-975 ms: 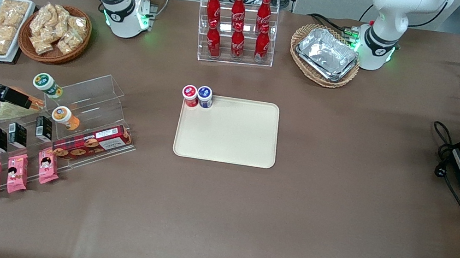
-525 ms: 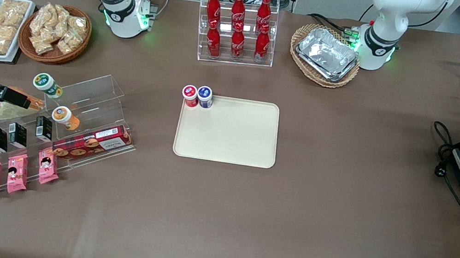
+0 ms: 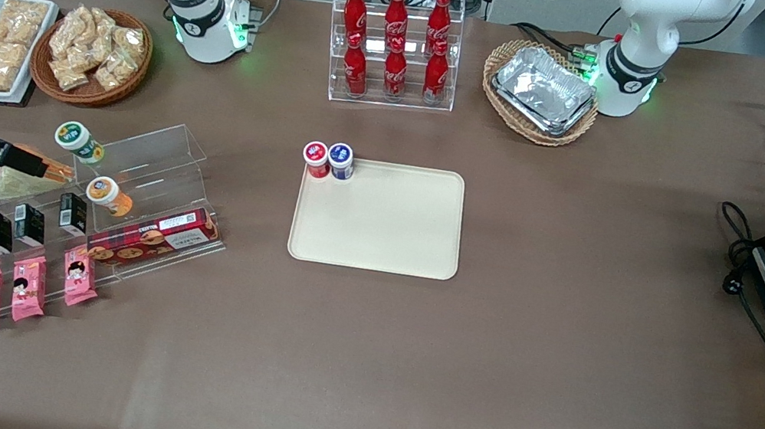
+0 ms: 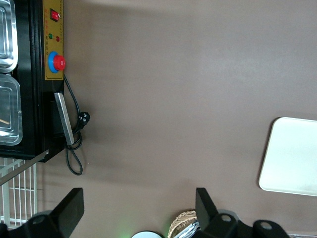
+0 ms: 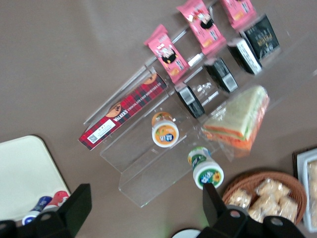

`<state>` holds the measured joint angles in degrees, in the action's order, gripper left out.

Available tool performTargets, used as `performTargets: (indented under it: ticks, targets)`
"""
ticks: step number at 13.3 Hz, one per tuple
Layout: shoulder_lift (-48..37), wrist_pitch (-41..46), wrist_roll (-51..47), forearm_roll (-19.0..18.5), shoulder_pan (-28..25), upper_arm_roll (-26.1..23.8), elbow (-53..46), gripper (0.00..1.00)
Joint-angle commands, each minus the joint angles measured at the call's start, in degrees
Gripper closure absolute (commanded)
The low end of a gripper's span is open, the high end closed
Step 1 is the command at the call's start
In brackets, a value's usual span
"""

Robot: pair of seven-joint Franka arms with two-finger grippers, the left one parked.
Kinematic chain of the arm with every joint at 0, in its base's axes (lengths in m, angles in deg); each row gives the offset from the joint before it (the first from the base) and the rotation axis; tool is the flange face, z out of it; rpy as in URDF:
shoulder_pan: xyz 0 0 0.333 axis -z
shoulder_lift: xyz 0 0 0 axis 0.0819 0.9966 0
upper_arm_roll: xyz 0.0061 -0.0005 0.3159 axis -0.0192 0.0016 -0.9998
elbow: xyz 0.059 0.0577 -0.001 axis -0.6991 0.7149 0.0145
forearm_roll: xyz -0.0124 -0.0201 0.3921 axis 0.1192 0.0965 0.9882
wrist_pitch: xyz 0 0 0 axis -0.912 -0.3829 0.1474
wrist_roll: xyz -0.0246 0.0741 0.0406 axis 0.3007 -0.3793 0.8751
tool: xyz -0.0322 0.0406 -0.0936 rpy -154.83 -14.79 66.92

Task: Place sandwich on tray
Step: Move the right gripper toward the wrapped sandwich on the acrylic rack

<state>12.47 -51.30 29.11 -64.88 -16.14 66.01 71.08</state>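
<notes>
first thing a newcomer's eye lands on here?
Probably the cream tray in the middle of the brown table, bare except for two small pots at one corner. Next, the acrylic rack of red cola bottles farther from the camera. Then the working arm's end: the gripper, fingers open, hovers over the wrapped sandwich on the clear snack stand.
</notes>
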Motion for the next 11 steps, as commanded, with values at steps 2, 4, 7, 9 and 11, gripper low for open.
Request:
performTargets:
  ticks: [2, 4, 7, 9, 11]
  targets:
    - [-4.2, 3.6, -16.5, -1.2, 0.7, 1.1, 0.5, 0.0]
    - [-4.4, 2.2, -17.7, -1.0, 2.9, 3.9, 2.1, 0.0]
    - [-6.1, -2.3, -17.8, -0.4, 7.0, 5.9, 6.5, 0.0]
    - [-8.8, -5.7, -17.8, -0.4, 9.2, 5.9, 10.8, 0.0]
    - [-12.2, -12.1, -17.8, -0.4, 9.7, 6.0, 18.4, 0.0]
